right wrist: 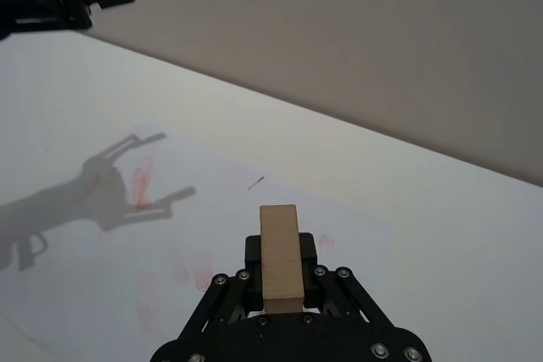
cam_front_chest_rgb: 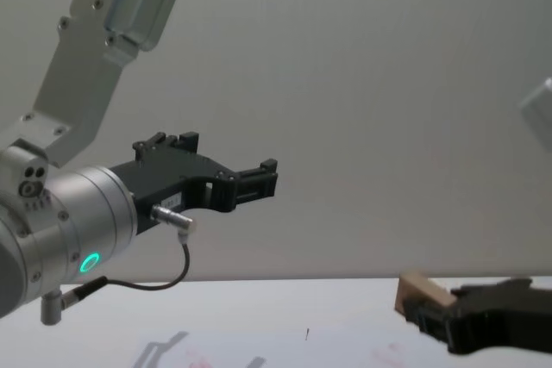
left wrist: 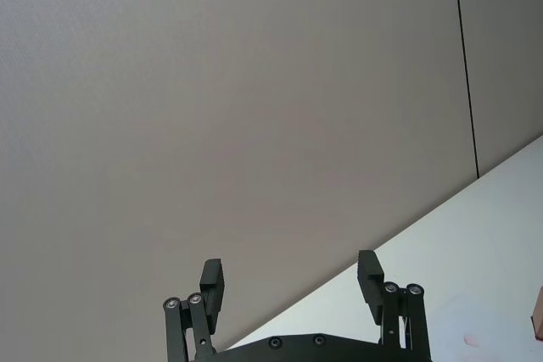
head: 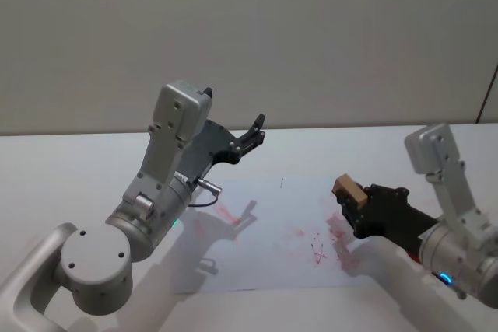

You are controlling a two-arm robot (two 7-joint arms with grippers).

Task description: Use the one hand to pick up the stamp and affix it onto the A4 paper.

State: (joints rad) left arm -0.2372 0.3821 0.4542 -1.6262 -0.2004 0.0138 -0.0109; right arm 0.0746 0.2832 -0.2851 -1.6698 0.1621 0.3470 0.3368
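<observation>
With right gripper (head: 355,206) clenched on the stamp (head: 348,189), holds it tilted, apparently just above the A4 paper (head: 264,239) at the sheet's 3 o'clock edge, over a patch of red ink marks (head: 338,231). Keeps left gripper (head: 253,131) spread and empty, high off the surface (head: 78,169) toward the sheet's 11 o'clock. Counts the pick-up as done; leaves, by the look of it, the press onto the paper to do.

A white table (head: 70,161) meets a plain grey wall (head: 249,36) behind it.
</observation>
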